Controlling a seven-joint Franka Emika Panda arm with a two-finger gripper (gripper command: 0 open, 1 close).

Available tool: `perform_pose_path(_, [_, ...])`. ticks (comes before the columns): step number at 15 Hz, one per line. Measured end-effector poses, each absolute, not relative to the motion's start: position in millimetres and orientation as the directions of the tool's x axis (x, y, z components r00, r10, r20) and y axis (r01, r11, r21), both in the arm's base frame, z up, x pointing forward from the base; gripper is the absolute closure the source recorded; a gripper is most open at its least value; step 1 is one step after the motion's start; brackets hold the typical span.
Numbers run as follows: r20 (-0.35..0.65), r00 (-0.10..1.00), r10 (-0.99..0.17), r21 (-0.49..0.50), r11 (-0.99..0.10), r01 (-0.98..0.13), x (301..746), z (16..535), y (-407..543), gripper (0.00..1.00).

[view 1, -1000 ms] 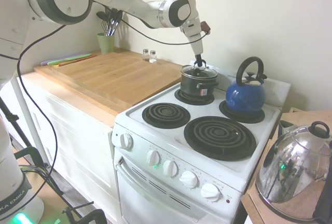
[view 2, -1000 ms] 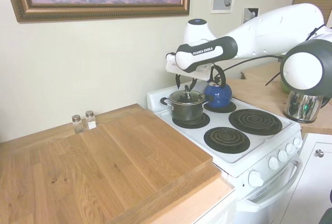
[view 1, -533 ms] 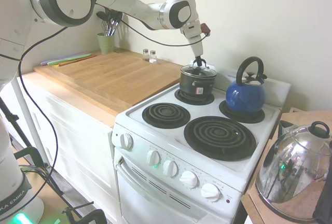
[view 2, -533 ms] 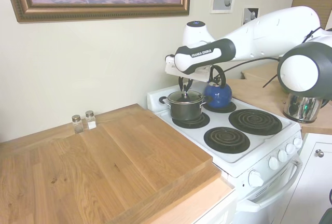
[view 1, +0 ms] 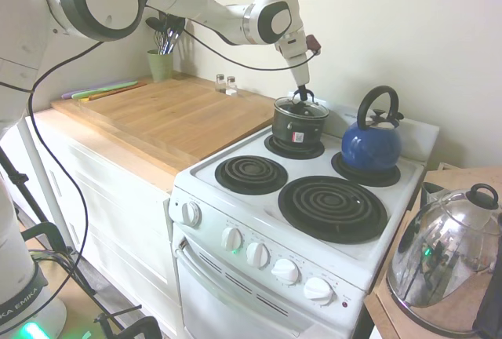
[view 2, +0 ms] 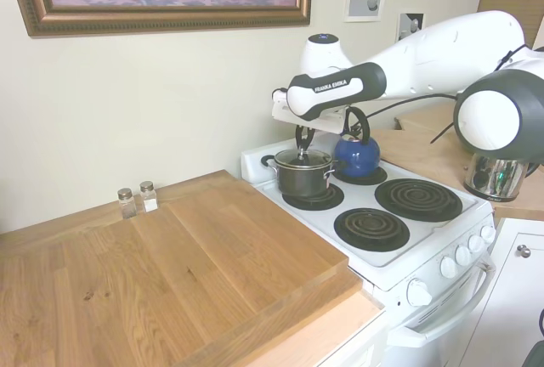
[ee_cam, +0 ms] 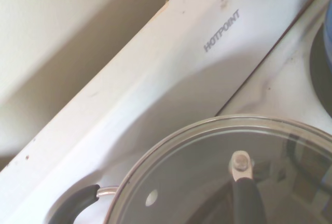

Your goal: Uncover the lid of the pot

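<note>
The small black cylindrical pot [view 1: 299,129] sits on the back burner of the white electric stove [view 1: 259,212], nearest the wooden countertop [view 1: 172,115], though it looks tipped and perhaps slightly raised off the coil on one side. Its round clear glass lid [view 1: 301,107] with the metal rim is on top of it. The white arm's gripper [view 1: 302,94] comes down at a slant onto the lid's black loop handle [ee_cam: 247,198] — the jaws are drawn in narrow around that loop, pinching it, as far as I can make out from either side of the room.

Close up, the wrist view shows the glass dome, the rivet where the handle meets it, and one of the pot's short black side handles [ee_cam: 72,208] poking out below the rim.

Just beside the pot on the neighbouring back burner stands a blue kettle [view 1: 371,143] with an arched black handle. Two little glass shakers [view 2: 136,199] stand against the wall — well apart from the stove.
</note>
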State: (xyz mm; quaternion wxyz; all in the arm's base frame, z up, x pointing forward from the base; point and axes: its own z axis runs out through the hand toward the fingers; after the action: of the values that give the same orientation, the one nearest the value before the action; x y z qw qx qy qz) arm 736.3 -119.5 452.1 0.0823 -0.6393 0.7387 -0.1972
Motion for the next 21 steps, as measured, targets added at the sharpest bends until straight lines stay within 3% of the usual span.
perform_pose_path(7, [0.122,-0.185,-0.975,-0.44,0.114,-0.891,729,479,-139,1.0])
perform_pose_path(12, [0.126,-0.147,-0.981,-0.5,0.065,-0.864,693,526,-122,1.0])
perform_pose_path(18, [0.184,0.044,-0.982,-0.531,-0.137,-0.836,619,547,27,1.0])
perform_pose_path(21, [0.228,0.128,-0.965,-0.508,-0.229,-0.83,566,503,124,1.0])
